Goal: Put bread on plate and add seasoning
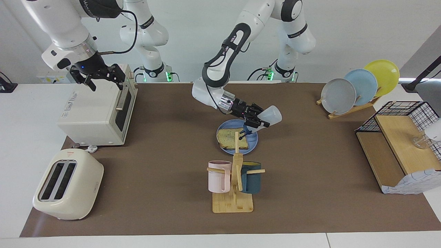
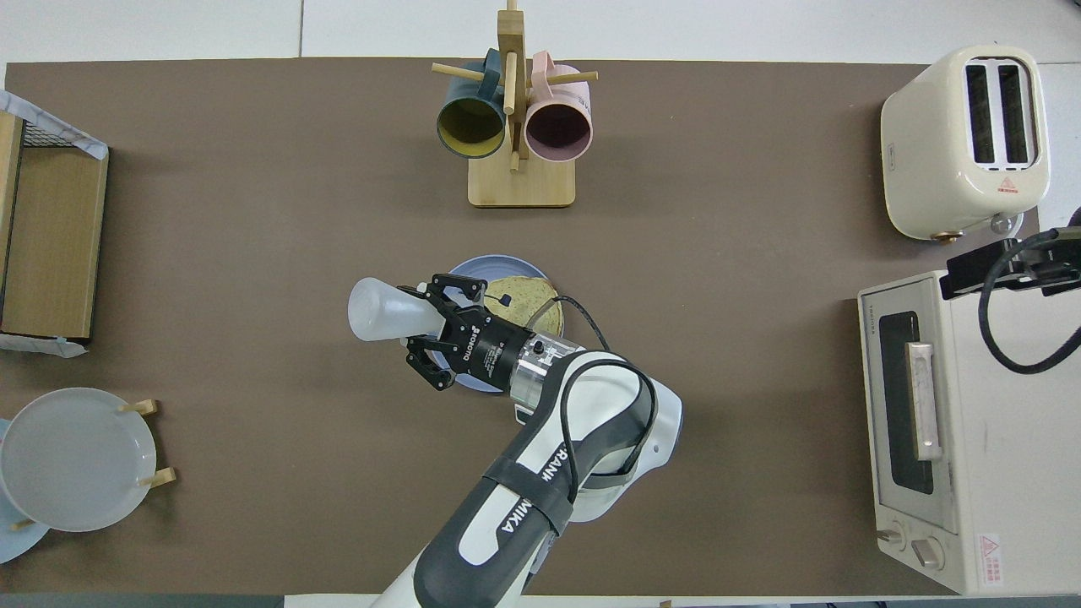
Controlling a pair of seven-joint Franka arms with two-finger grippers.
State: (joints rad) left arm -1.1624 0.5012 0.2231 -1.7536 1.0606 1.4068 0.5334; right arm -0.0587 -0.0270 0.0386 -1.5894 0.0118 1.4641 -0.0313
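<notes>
bread (image 1: 232,137): one slice, lying flat on the plate, square to it.
plate (image 1: 253,137): one blue plate flat on the brown mat (image 1: 165,144), mid-table, nearer the robots than the mug rack.
seasoning (image 1: 270,115): one whitish bottle, tipped over on its side in the air, long axis nearly level; the bottom end points toward the left arm's end of the table and a little up, the dark cap (image 1: 246,131) points down at the plate, over the plate's edge beside the bread.
left gripper (image 1: 255,121): clamped on the seasoning near its cap end, over the plate's rim; the arm reaches in across the middle of the table.
right gripper (image 1: 103,76): fingers spread wide, nothing in them, waiting over the top of the toaster oven (image 1: 98,110).
mugs: two, one pink mug (image 1: 218,176) and one dark teal mug (image 1: 250,177), hung on one wooden mug rack (image 1: 233,203), farther from the robots than the plate.
rack plates (image 1: 360,86): three standing upright, grey, light blue, yellow, toward the left arm's end.
toaster (image 1: 67,184): one, two slots, cream, at the right arm's end, farther from the robots than the toaster oven.
wire basket shelf (image 1: 401,137): one, at the left arm's end.
</notes>
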